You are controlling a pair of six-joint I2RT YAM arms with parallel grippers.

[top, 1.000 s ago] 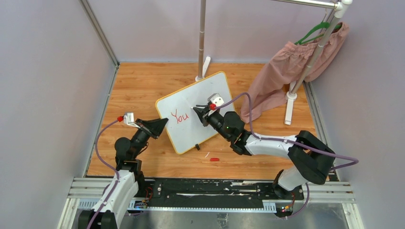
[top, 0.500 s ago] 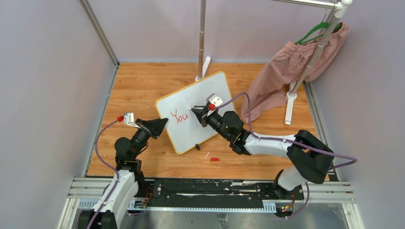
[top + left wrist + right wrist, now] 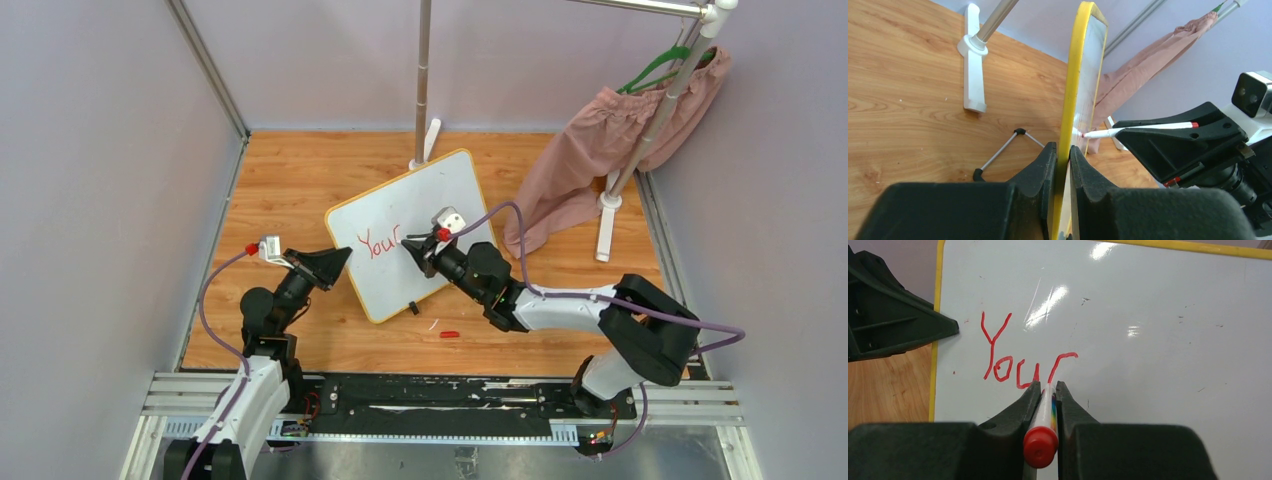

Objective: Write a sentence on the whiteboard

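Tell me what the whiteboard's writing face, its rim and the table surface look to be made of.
The whiteboard face looks like glossy white coated sheet: light glints on it and red ink sits on top. Its rim seems smooth yellow plastic, though painted metal is possible. The table shows wood grain, matte; solid wood or laminate cannot be told.

red handwritten "You" plus one more curved stroke, reads like "Your" (image 3: pixel 1020 360), near the left edge of the whiteboard (image 3: pixel 1158 315). no other legible text.
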